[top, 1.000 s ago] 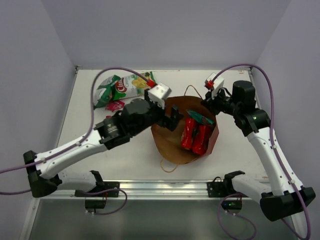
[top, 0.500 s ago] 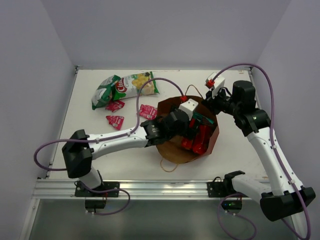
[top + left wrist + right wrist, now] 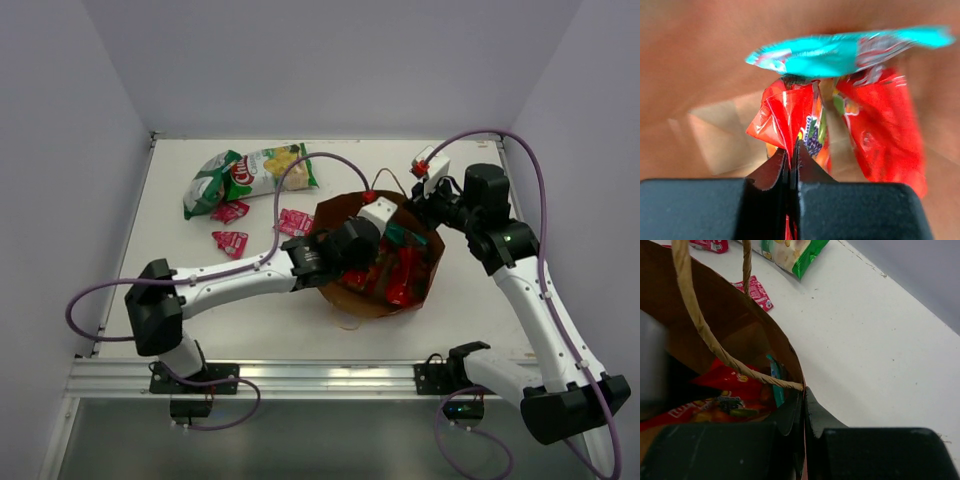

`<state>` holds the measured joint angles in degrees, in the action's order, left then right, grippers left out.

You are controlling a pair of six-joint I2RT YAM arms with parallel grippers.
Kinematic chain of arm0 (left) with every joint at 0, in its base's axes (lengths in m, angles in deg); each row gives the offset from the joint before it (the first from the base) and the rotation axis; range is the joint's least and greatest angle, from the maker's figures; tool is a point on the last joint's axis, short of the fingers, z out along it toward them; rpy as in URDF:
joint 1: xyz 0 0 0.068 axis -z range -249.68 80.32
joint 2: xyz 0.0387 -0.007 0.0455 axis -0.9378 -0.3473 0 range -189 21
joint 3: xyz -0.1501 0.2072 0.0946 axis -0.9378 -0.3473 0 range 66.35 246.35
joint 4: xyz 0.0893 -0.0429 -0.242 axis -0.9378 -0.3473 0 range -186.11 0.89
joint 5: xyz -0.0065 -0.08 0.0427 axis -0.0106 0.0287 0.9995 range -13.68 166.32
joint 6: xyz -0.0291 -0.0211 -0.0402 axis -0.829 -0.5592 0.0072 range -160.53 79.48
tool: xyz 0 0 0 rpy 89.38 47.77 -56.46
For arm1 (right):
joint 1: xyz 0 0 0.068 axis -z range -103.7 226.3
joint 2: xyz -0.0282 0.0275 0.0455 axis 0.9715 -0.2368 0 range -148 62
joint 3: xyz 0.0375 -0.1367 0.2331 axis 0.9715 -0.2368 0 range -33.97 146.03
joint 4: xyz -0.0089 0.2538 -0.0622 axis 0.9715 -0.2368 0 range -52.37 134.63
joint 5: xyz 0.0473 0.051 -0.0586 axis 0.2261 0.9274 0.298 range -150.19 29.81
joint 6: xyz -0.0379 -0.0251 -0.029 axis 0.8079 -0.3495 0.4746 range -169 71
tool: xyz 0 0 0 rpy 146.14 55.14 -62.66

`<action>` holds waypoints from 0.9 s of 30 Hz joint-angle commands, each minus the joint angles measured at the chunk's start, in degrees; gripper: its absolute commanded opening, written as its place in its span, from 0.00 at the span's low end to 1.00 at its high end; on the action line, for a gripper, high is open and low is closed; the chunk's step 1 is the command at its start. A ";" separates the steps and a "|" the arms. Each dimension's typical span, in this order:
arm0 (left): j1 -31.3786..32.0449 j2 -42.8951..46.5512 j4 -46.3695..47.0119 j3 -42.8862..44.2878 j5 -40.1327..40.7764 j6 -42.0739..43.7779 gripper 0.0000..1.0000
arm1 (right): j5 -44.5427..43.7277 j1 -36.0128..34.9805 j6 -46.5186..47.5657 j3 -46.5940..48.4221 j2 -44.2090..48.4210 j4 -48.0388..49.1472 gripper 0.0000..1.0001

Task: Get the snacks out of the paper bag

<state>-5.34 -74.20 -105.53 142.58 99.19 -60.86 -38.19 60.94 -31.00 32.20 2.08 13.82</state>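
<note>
We are on the red packet (image 3: 782, 112) inside the paper bag (image 3: 715, 315), mid-worktop: left gripper (image 3: 792, 156) clamped on its top seam, right gripper (image 3: 804, 396) pinching the bag's rim. Next, lift it clear.

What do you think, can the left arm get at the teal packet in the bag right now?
Probably not yet: the left gripper is shut on a red packet. The teal packet lies uncovered just beyond, and the right gripper pinches the paper bag rim.

Left hand (image 3: 792, 156) and right hand (image 3: 804, 396), jaws closed.
</note>
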 commanded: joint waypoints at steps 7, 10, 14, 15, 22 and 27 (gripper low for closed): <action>0.26 23.63 0.08 17.28 6.73 11.36 0.00 | -2.05 -0.11 -0.51 -0.08 0.95 4.97 0.00; 0.35 29.08 1.21 16.85 14.37 15.39 0.00 | -2.31 -0.03 -0.42 -0.08 1.03 4.97 0.00; 0.18 34.02 1.66 14.75 32.43 21.99 0.00 | -2.49 -0.11 -0.42 0.01 1.12 5.05 0.00; -0.09 34.98 1.83 14.13 35.19 23.14 0.00 | -2.31 -0.11 -0.42 0.10 1.12 5.06 0.00; -15.35 43.95 -1.65 2.28 41.03 22.03 0.00 | -1.52 -0.11 -0.42 0.62 0.68 4.88 0.00; -25.72 43.00 -6.68 -5.72 35.86 15.88 0.00 | -0.73 -0.11 -0.51 0.89 0.77 4.71 0.00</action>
<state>-26.28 -30.18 -111.63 140.11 138.38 -39.51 -40.07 60.97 -30.98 31.88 2.06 14.30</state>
